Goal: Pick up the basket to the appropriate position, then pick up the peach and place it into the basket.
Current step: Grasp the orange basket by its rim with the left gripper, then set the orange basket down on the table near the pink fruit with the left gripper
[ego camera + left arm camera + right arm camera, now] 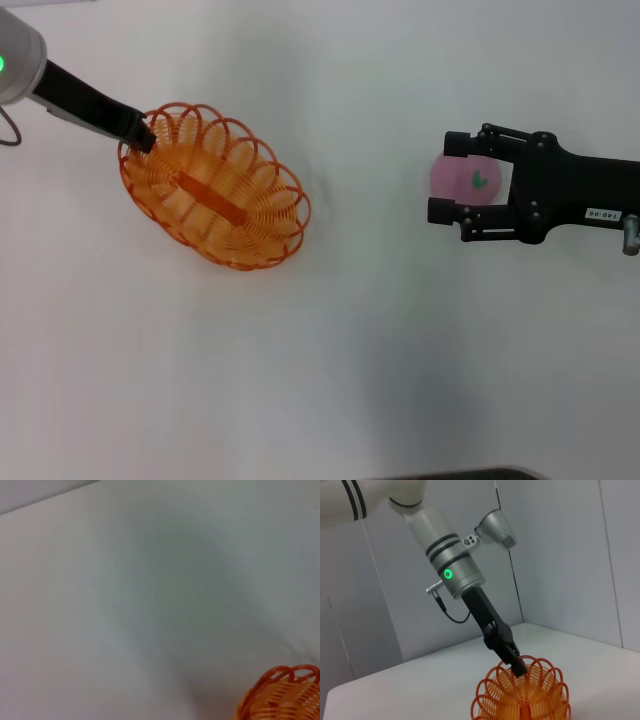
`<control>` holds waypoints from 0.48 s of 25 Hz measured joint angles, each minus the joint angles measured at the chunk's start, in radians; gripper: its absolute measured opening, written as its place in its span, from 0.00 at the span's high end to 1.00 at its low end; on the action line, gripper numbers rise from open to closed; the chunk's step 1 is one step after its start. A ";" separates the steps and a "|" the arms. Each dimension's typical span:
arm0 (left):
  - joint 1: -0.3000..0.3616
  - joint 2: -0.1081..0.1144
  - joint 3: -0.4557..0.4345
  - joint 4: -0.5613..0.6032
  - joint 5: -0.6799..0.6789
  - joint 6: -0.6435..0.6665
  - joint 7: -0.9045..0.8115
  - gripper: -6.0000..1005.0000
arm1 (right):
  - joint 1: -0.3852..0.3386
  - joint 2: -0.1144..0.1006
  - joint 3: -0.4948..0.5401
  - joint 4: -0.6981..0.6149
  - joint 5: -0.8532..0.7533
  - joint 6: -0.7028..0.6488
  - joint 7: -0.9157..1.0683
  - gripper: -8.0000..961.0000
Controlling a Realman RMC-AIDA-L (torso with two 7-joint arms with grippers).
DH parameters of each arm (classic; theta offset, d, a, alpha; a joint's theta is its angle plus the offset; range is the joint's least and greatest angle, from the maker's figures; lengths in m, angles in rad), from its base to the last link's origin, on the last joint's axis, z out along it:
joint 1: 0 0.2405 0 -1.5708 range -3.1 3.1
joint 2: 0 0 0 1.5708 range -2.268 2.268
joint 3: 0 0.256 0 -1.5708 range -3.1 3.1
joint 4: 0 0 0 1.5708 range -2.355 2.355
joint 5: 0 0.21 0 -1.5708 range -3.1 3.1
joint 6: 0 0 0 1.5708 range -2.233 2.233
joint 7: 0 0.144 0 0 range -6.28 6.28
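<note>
The orange basket (215, 190) lies on the white table at the left, and its looped rim also shows in the left wrist view (282, 695) and the right wrist view (522, 700). My left gripper (141, 134) is shut on the basket's far-left rim loops, which is clearer in the right wrist view (518, 666). The pink peach (468, 178), with its green leaf mark facing up, sits on the table at the right. My right gripper (443, 177) is open, with its fingers above the peach.
The white table (360, 350) stretches between the basket and the peach and toward the front. A pale wall stands behind the table in the right wrist view.
</note>
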State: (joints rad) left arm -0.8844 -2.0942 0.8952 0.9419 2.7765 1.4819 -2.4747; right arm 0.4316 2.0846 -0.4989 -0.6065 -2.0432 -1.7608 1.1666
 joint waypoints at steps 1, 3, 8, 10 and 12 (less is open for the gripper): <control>0.000 0.002 -0.004 0.004 -0.009 0.008 0.001 0.92 | 0.000 0.000 0.000 0.000 0.000 0.000 0.000 0.02; 0.001 0.007 -0.014 0.010 -0.033 0.025 0.006 0.93 | 0.000 0.000 0.000 0.001 0.000 0.000 -0.001 0.02; -0.003 0.017 -0.029 0.016 -0.071 0.056 0.020 0.93 | 0.000 0.000 0.001 0.001 0.000 0.000 -0.001 0.02; -0.003 0.020 -0.037 0.023 -0.088 0.068 0.020 0.93 | 0.000 0.000 0.002 0.001 0.000 0.000 -0.001 0.02; -0.003 0.021 -0.039 0.024 -0.092 0.072 0.020 0.93 | 0.001 0.000 0.003 0.001 0.000 0.000 -0.001 0.02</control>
State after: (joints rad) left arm -0.8875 -2.0733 0.8562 0.9657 2.6846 1.5536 -2.4544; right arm 0.4321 2.0846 -0.4962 -0.6059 -2.0432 -1.7608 1.1657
